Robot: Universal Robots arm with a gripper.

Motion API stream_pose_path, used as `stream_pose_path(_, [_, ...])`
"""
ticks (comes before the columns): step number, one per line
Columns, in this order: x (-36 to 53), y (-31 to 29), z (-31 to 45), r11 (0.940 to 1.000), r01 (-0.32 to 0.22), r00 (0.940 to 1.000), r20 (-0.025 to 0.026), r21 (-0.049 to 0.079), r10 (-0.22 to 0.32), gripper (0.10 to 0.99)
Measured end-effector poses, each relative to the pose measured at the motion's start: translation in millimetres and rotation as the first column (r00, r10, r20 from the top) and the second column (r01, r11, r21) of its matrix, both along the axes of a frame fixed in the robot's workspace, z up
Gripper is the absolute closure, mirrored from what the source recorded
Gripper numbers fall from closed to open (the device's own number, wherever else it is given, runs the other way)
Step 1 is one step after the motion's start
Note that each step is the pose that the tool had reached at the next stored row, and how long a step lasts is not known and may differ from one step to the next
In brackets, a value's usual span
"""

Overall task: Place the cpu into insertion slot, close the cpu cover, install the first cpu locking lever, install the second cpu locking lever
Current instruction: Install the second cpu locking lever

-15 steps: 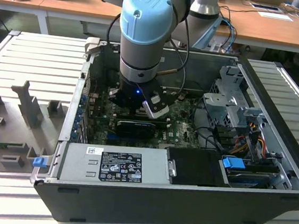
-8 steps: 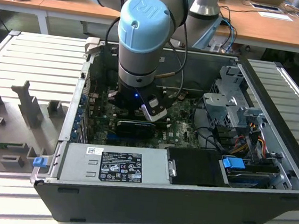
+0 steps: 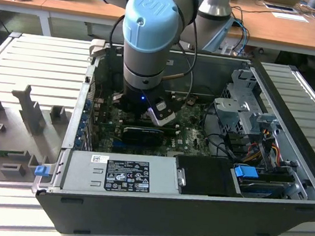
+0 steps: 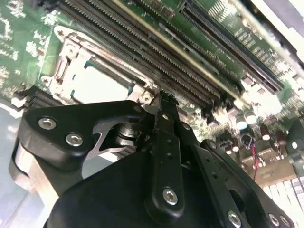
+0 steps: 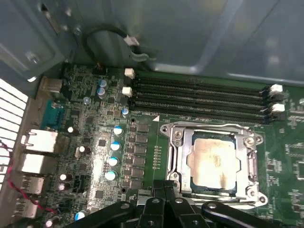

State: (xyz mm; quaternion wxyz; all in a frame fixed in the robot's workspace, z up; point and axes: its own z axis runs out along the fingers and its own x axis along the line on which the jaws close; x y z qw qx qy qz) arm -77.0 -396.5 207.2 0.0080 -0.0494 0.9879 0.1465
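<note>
From my station I see the open computer case (image 3: 204, 213) lying on a slatted metal table (image 3: 33, 65). A grey power supply box (image 3: 120, 173) sits along its near wall, beside a blue tab (image 3: 246, 172). Long black memory slots (image 5: 199, 97) cross the green circuit board (image 5: 90, 142). A wooden desk (image 3: 290, 33) stands behind.

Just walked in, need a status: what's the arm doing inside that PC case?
The arm has its tool down inside the open case, right at the edge of the insertion slot on the green board. The cpu already sits in the slot, and the cpu cover looks folded down over it.
</note>
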Motion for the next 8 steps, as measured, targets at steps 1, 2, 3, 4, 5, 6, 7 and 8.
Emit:
stream_pose_path(1, [0.1, 0.3, 2.9, 1.0000, 0.000, 1.0000, -0.0001, 0.000, 0.000, 0.980])
stream_pose_path(2, [0.1, 0.5, 5.0, 1.0000, 0.000, 1.0000, -0.0001, 0.000, 0.000, 0.980])
stream_pose_path(3, [0.1, 1.1, 6.3, 1.0000, 0.000, 1.0000, -0.0001, 0.000, 0.000, 0.980])
stream_pose_path(4, [0.2, 1.4, 9.5, 1.0000, 0.000, 1.0000, -0.0001, -0.001, 0.000, 0.980])
stream_pose_path(5, [0.1, 1.5, 11.2, 1.0000, 0.000, 1.0000, -0.0001, -0.001, 0.000, 0.980])
stream_pose_path(6, [0.1, 1.8, 13.5, 1.0000, 0.000, 1.0000, -0.0001, -0.001, 0.000, 0.980])
stream_pose_path(7, [0.2, 2.0, 16.4, 1.0000, 0.000, 1.0000, -0.0001, -0.001, 0.000, 0.980])
stream_pose_path(8, [0.2, 2.1, 17.1, 1.0000, 0.000, 1.0000, 0.0000, -0.001, 0.000, 0.980])
